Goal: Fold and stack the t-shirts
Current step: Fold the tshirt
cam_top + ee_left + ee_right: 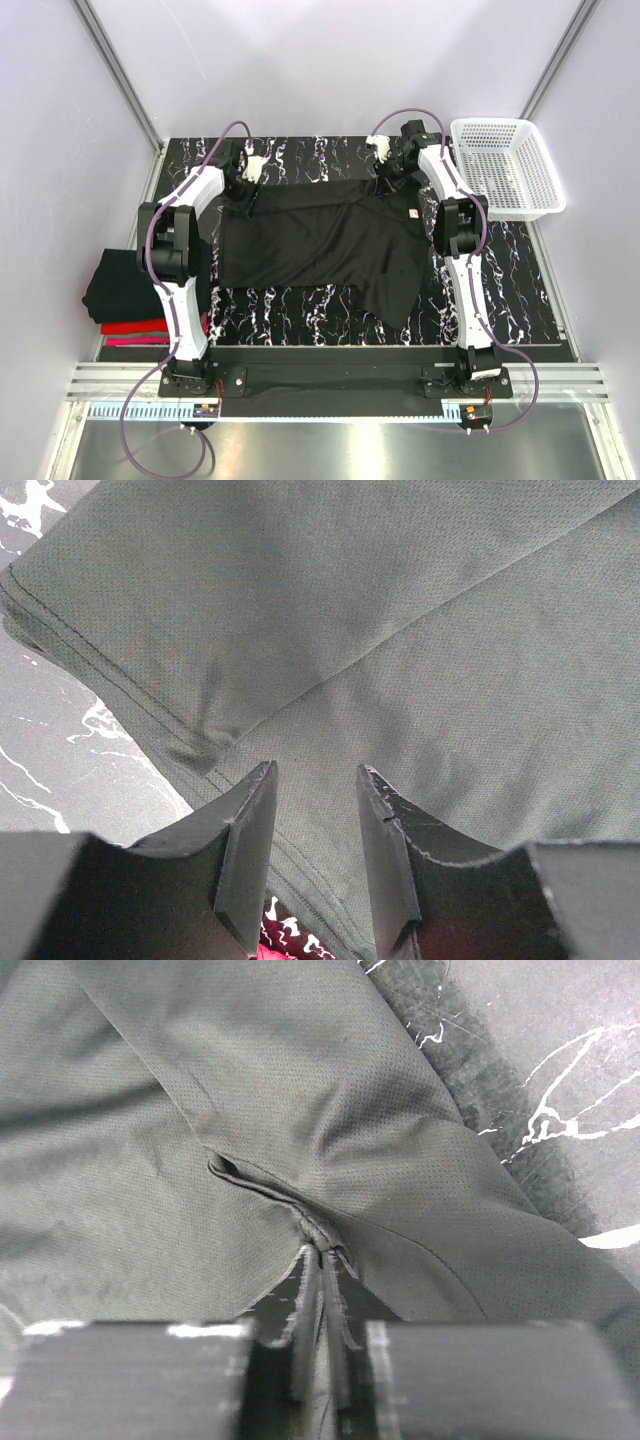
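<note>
Folded stack (125, 292) of black, red and pink shirts at the left edge of the surface (300, 305). Left end effector (315, 780) over the far-left corner of the black t-shirt (320, 245): released, fingers apart, hem lying in the gap. The black t-shirt is spread mid-surface. Right end effector (322, 1260) at its far-right corner, clenched on a pinched fold of cloth. White mesh basket (505, 165) far right.

The black marbled table (530, 290) carries a spread black t-shirt (320, 240) and a white basket (505, 165) at its far right corner.
</note>
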